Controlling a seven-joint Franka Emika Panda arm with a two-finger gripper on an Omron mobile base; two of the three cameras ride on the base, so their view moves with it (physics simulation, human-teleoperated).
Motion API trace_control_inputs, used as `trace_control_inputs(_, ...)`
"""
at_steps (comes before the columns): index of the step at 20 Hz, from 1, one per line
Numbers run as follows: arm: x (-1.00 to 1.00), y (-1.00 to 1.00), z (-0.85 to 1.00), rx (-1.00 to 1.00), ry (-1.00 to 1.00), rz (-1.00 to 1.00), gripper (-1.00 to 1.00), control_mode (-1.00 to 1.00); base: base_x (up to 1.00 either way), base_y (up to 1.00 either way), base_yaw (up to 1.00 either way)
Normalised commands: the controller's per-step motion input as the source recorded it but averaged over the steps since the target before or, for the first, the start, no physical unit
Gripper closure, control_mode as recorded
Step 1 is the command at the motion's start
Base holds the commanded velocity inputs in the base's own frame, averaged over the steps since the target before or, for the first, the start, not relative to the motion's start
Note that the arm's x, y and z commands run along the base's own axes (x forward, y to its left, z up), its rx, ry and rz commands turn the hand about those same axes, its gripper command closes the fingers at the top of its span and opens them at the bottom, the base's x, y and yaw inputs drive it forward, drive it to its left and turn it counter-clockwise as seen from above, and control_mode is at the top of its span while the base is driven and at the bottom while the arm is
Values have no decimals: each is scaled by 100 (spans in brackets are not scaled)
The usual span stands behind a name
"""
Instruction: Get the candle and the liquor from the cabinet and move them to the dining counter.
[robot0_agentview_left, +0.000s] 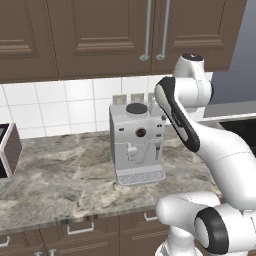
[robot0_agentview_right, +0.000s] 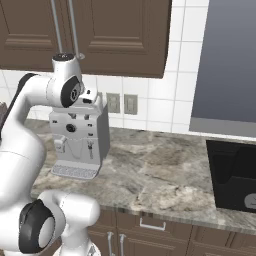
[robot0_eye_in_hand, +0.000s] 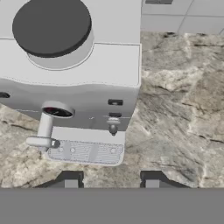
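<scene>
At the bottom edge of the hand view, the gripper (robot0_eye_in_hand: 111, 179) stands partly open and empty, above the coffee machine (robot0_eye_in_hand: 70, 78) on the marble worktop (robot0_eye_in_hand: 175, 109). Upper frame: the cabinet (robot0_agentview_left: 100, 35) remains closed. Judged: both items remain unretrieved.

1. veined marble worktop (robot0_agentview_left: 60, 170), tile-backed, under the closed cabinet (robot0_agentview_left: 90, 35).
2. grey coffee machine (robot0_agentview_left: 136, 142) stands upright on it.
3. dark-sided appliance (robot0_agentview_left: 9, 150) at its left end, cropped.
</scene>
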Motion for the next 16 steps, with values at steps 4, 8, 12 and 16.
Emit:
trace_control_inputs(4,0,0,0,0,-5,0,-100,-100,0,0,0)
trace_control_inputs(8,-13,0,6,0,-26,2,-100,-100,0,0,0)
trace_control_inputs(12,-18,0,22,0,-37,5,-100,-100,0,0,0)
trace_control_inputs(16,-11,0,32,0,-36,6,-100,-100,0,0,0)
